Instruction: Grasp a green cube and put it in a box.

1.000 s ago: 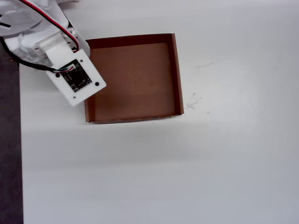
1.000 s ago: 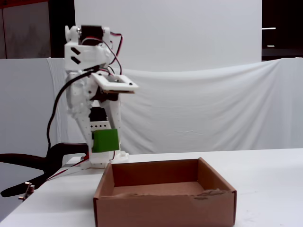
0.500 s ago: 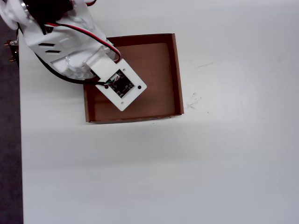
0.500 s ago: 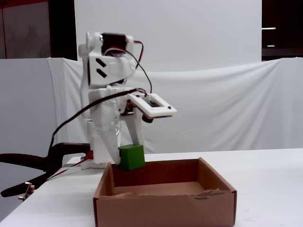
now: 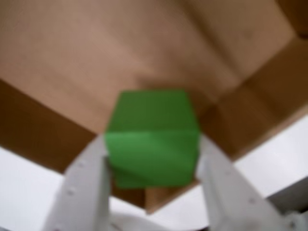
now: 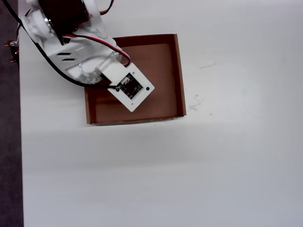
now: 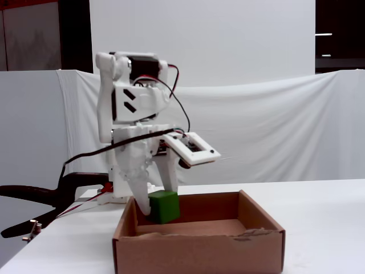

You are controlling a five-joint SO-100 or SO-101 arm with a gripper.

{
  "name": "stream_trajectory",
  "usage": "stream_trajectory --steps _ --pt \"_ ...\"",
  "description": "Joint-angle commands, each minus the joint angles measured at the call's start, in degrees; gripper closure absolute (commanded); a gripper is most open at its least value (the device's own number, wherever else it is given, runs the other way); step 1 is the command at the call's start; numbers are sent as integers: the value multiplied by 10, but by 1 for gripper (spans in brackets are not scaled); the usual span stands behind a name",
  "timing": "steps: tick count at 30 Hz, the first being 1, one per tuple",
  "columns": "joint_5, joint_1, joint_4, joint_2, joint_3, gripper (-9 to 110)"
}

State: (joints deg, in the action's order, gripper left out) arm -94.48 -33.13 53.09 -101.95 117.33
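between the two white fingers (image 5: 84,192) of the end effector (image 5: 151,180) we see the green cube (image 5: 152,138) clamped on both sides, hanging over the brown floor of the box (image 5: 72,57). from the fixed view the green cube (image 7: 164,206) sits low inside the box (image 7: 199,251), near its left wall, and we judge it close to the bottom, though the front wall hides whether it touches.

what worries us is the release. the wrist view puts the cube above a corner, so it could land against a wall and tip, or bounce on the flat cardboard if let go from too high. the light box might also be dragged across the worktop (image 6: 189,170) if a finger catches its wall on the way out.

overhead, a small dark circuit board (image 6: 130,88) rides on the arm; we can read no writing on it or anywhere else, and we see no brand or label.
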Motion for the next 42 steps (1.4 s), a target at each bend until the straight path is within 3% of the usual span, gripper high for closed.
stream_trajectory --steps 1,42 --pt "1 4 -11 -3 2 86" --pt "-7 2 -107 10 69 86"
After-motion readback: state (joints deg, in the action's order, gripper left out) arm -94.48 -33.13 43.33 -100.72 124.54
